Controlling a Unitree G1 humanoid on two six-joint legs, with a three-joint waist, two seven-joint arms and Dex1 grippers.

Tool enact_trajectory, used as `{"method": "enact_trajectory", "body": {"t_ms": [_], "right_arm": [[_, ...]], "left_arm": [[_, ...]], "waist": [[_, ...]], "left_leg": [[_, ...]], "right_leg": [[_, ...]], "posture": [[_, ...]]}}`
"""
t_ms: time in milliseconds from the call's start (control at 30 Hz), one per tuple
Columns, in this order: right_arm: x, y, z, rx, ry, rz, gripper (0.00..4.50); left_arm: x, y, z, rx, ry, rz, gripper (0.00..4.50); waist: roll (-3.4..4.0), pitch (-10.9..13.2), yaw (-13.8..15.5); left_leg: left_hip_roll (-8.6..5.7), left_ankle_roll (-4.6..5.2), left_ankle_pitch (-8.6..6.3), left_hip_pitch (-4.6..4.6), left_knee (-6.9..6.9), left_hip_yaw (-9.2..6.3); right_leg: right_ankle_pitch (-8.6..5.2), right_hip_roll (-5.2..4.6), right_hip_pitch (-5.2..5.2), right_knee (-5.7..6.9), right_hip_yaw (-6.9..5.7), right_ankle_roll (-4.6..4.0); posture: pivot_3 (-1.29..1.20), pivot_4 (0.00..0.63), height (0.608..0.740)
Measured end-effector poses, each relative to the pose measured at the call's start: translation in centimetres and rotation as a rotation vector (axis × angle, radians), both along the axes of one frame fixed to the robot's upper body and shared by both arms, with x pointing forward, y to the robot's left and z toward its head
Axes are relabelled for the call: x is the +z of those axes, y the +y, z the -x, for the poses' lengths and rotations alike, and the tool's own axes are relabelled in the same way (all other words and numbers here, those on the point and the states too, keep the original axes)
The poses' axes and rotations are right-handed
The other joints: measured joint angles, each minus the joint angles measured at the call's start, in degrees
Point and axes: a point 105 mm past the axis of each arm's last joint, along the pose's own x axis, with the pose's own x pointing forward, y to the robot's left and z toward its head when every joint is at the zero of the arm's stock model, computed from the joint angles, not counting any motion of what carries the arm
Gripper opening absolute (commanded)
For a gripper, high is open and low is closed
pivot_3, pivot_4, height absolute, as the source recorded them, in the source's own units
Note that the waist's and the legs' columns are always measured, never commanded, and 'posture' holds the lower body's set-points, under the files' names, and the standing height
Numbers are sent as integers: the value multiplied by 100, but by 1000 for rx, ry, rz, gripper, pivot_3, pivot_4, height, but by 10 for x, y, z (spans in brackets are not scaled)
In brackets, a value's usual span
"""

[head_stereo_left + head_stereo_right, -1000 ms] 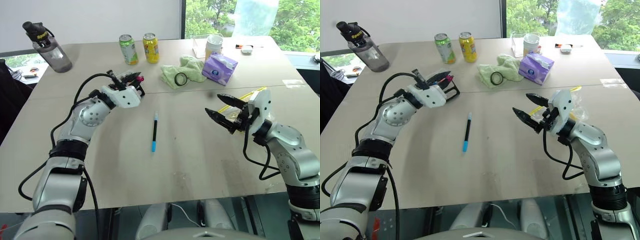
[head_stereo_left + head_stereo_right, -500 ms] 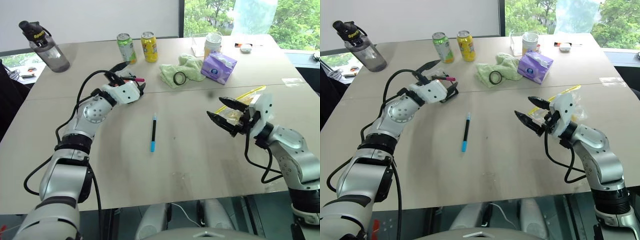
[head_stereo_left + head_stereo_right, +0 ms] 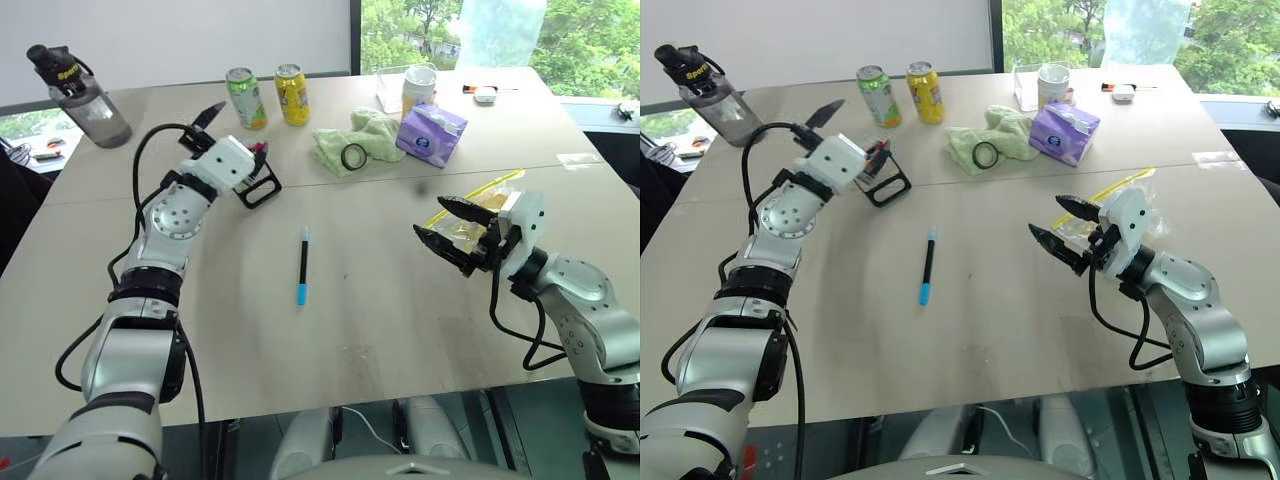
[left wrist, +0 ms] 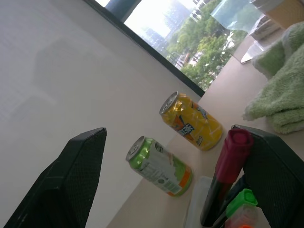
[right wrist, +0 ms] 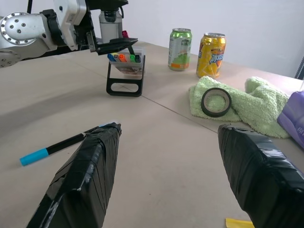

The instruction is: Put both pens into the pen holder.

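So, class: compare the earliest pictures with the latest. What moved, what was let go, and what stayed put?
The left pincer opened, letting go of the pink pen, which now stands in the holder, and drew back to the left. The blue pen lies where it was on the table, and the right pincer is open, as before.

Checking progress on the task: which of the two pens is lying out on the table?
The black pen with the light-blue end lies flat on the bare tabletop. The magenta-ended pen stands in the clear, black-framed pen holder.

Glossy cans [image 5: 194, 49], fluffy towel [image 5: 237, 102] (matt table [image 3: 380, 330])
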Motion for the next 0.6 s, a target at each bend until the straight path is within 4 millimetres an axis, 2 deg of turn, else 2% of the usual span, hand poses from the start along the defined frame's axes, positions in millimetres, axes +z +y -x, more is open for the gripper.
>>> {"method": "enact_trajectory", "body": {"t_ms": [333, 500, 567, 600], "right_arm": [[0, 0, 0, 3, 1, 0, 3525], [-2, 0, 1, 4, 6, 1, 3525], [-3, 0, 1, 5, 9, 1, 3525], [-3, -1, 1, 4, 10, 1, 3525]], "left_arm": [[-4, 0, 3, -13, 21, 28, 4444], [-20, -14, 16, -162, 129, 82, 4444], [-32, -24, 30, -271, 245, 181, 4444], [-32, -25, 31, -278, 251, 187, 4444]], "waist": [[-1, -1, 1], [0, -1, 1], [0, -2, -11], [1, -2, -15]], "left_leg": [[0, 0, 0, 0, 17, 1], [0, 0, 0, 0, 25, 1], [1, 0, 0, -2, 26, 1], [2, 0, 0, -2, 26, 2]], "right_leg": [[0, -1, -2, 27, 2, 0], [0, -4, -2, 31, 3, 0], [0, -4, -3, 33, 7, 0], [0, -4, -3, 34, 13, 0]], "posture": [[0, 150, 740], [0, 150, 740], [0, 150, 740], [0, 150, 740]]}}
